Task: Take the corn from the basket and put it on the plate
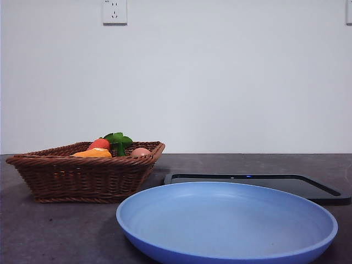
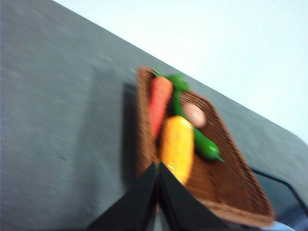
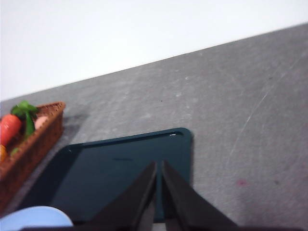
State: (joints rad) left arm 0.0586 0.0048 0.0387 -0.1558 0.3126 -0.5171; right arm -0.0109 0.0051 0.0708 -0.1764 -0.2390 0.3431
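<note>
Front view, low and level: basket stands on the dark worktop. Only the tops of its contents clear the braided rim: a strip of the corn, the carrot with its green leaves behind, and a small tan ball toward the tray side. Plate sits nearest the camera, bare, with the flat black tray just behind it. A wall socket is high on the wall. Neither arm shows here.

Left wrist view, blurred: looks down into the basket, which the front view cannot do. Corn lies in it lengthwise, carrot beside it, tan ball across from the carrot, and a green piece running between corn and ball. Left pincer is above the basket's near end, tips pressed together, gripping nothing; the corn lies just past the tips.

Right wrist view: right pincer is over the black tray, tips likewise together and empty. A sliver of plate and the basket's corner show at the picture's edge. Corn is almost out of frame.
</note>
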